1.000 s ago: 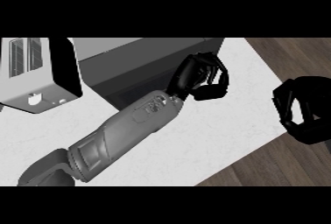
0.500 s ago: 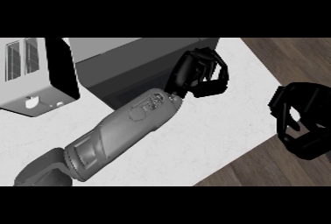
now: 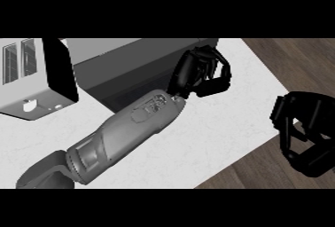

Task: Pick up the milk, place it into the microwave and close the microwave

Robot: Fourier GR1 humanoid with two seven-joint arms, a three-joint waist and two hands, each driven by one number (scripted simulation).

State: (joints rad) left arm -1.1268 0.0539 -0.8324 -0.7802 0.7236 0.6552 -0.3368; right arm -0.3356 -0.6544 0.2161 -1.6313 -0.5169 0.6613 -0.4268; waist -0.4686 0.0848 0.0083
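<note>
— Where do we see the milk?

— We can't find it; the left robot hand (image 3: pixel 203 75) has its fingers curled at the front corner of the dark microwave (image 3: pixel 131 71) on the white table (image 3: pixel 196 146), holding nothing visible.

— And our right robot hand (image 3: pixel 307 133)?

— Curled too, empty, off the table edge, beside a toaster-less stretch; the toaster (image 3: pixel 29 80) sits far left.

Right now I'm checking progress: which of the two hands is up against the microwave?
The left hand, fingers curled against the dark microwave on the white counter. The right hand hangs off the counter's edge over the wooden floor.
</note>
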